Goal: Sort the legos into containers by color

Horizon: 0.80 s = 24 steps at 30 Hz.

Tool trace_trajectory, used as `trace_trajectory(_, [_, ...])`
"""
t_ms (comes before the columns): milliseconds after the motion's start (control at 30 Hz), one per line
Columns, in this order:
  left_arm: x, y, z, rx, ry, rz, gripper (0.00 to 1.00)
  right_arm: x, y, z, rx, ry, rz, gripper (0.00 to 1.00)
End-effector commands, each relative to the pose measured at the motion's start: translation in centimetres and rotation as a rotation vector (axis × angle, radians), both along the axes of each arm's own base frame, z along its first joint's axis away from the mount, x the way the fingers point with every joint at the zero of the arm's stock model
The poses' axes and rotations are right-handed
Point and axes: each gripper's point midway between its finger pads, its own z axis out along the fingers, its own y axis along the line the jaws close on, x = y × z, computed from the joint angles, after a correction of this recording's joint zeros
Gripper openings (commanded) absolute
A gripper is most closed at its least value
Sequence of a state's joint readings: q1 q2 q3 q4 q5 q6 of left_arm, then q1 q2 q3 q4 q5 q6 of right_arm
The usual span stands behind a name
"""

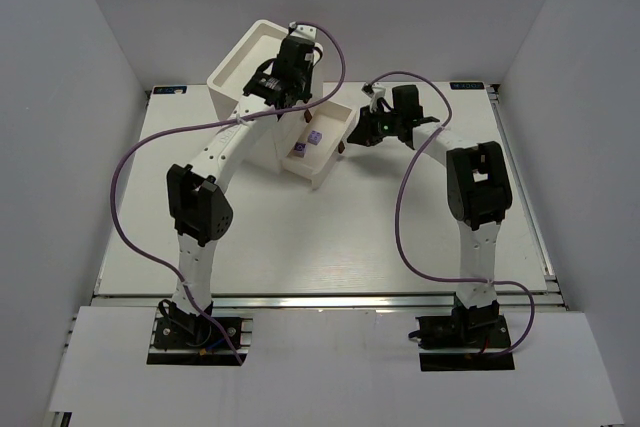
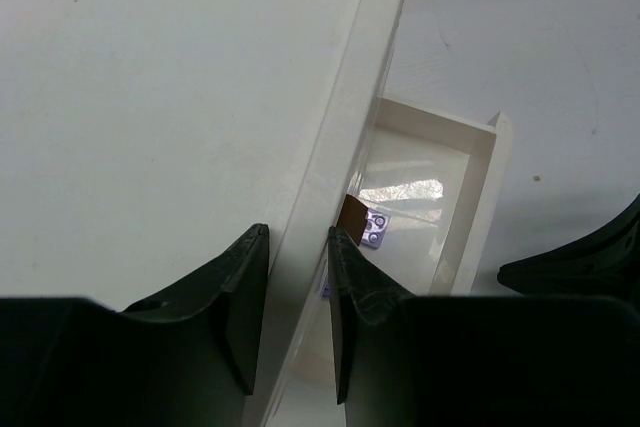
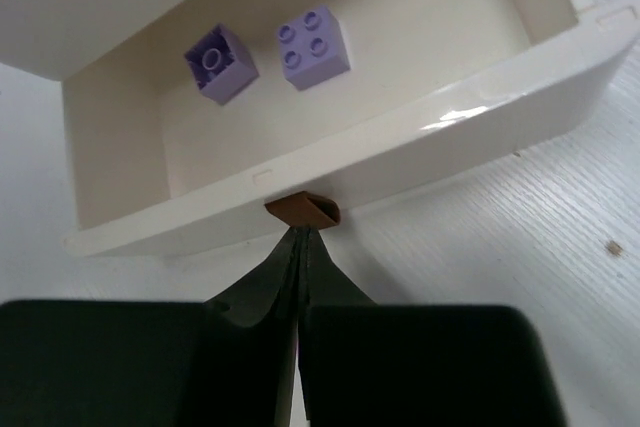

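Note:
The tall white cabinet (image 1: 245, 62) stands at the back, and one of its containers, a shallow white drawer (image 1: 325, 142), is pulled out toward the right. Two light purple legos (image 3: 220, 61) (image 3: 313, 45) lie inside the drawer. My left gripper (image 2: 298, 237) is closing on the raised rim (image 2: 330, 127) of the cabinet's recessed top, one finger on each side. My right gripper (image 3: 303, 232) is shut, its tips touching the underside of the drawer's brown knob (image 3: 303, 210). No green legos are in view.
A second brown knob (image 2: 352, 215) shows on the cabinet above the open drawer. Purple cables (image 1: 120, 197) loop from both arms over the white table (image 1: 330, 237). White walls enclose the table on the left, back and right.

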<state>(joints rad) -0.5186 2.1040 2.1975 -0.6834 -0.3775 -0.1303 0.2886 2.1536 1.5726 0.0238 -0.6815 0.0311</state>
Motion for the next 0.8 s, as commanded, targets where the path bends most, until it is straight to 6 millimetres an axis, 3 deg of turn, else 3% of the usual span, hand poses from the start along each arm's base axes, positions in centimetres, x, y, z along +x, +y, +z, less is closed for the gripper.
trace_trajectory(0, [-1.8, 0.6, -3.6, 0.035, 0.133, -0.018, 0.37, 1.3, -0.5, 0.9, -0.069, -0.068, -0.026, 0.00])
trace_trajectory(33, [-1.7, 0.5, -3.5, 0.032, 0.130, -0.021, 0.37, 1.7, -0.7, -0.9, -0.096, -0.029, -0.042, 0.00])
trace_trajectory(167, [-1.4, -0.2, -3.6, 0.014, 0.134, -0.040, 0.36, 2.9, 0.2, -2.0, -0.112, -0.009, -0.071, 0.00])
trace_trajectory(400, [-2.0, -0.8, -5.1, 0.004, 0.176, -0.074, 0.36, 4.3, 3.3, -2.2, -0.082, -0.016, -0.043, 0.00])
trace_trajectory(667, [-2.5, -1.6, -5.9, -0.017, 0.206, -0.122, 0.36, 3.7, 6.4, -1.1, 0.030, 0.015, 0.011, 0.00])
trace_trajectory(767, [-2.7, -1.8, -6.2, -0.023, 0.216, -0.130, 0.36, 4.4, 7.4, -0.9, 0.061, -0.002, 0.021, 0.00])
